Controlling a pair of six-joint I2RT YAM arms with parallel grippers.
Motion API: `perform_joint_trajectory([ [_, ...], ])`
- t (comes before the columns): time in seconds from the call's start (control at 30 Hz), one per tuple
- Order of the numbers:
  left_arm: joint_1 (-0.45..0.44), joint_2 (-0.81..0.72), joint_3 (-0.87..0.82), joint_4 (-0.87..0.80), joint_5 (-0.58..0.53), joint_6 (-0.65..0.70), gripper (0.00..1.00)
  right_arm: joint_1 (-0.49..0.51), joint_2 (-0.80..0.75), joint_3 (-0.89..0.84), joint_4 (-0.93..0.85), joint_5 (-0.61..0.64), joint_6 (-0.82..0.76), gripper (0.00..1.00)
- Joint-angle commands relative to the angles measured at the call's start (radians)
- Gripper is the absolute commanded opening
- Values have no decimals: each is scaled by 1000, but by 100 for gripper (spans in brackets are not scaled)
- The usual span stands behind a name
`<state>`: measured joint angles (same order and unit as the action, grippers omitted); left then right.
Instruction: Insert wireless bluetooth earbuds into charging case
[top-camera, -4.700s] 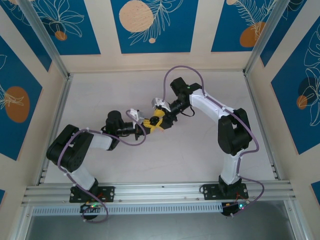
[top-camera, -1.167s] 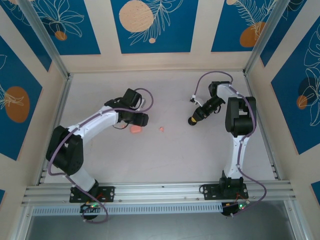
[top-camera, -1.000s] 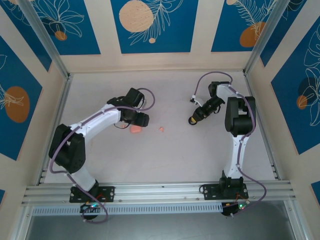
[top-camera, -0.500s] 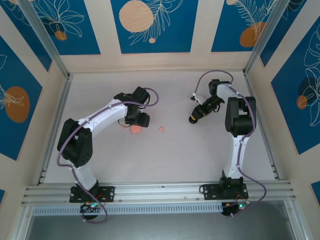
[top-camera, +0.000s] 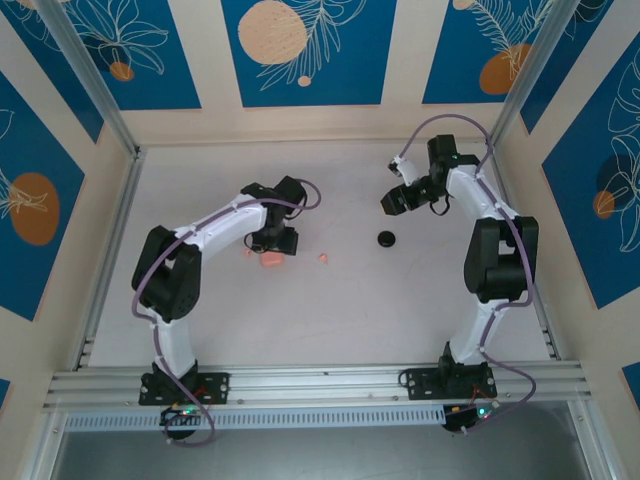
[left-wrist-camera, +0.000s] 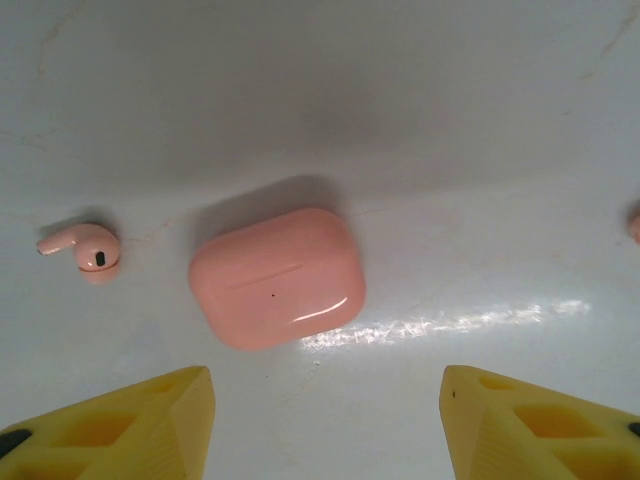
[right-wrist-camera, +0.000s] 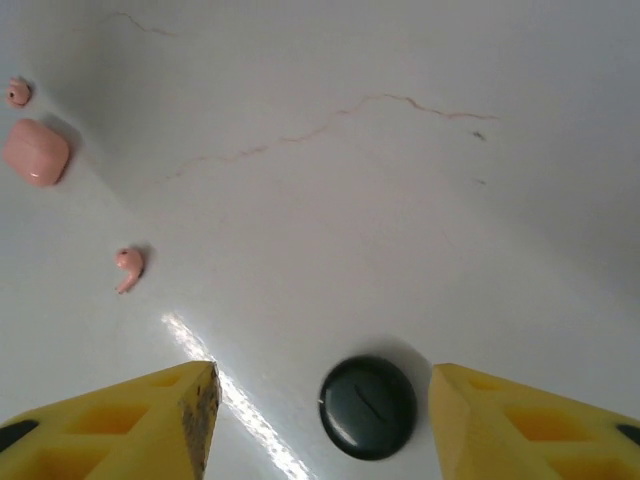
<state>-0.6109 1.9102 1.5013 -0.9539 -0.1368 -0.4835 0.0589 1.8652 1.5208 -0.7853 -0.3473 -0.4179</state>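
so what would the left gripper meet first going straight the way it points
Probably the closed, glossy pink rounded charging case, lying just ahead of the open left gripper; depth is unclear.

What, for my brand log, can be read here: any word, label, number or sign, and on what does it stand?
None can be read.
The pink charging case is plain: a seam line and a tiny dark dot.
The black round case bears a faint curved mark, no letters.
The pink earbud and the leaf-patterned wall panels carry no writing.
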Motion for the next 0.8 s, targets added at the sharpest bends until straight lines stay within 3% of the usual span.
perform_joint_trajectory([
  [0.0,-9,37,20,-52,-46,-43,62,51,-55,-58,82,-25,128,59],
  [0.33,29,59,-8,-2,-21,-106,72,160,-108,-121,185,-75,238,61],
  [0.77,62,110,-6,8,-9,-122,74,228,-78,-83,136,-4,225,61],
])
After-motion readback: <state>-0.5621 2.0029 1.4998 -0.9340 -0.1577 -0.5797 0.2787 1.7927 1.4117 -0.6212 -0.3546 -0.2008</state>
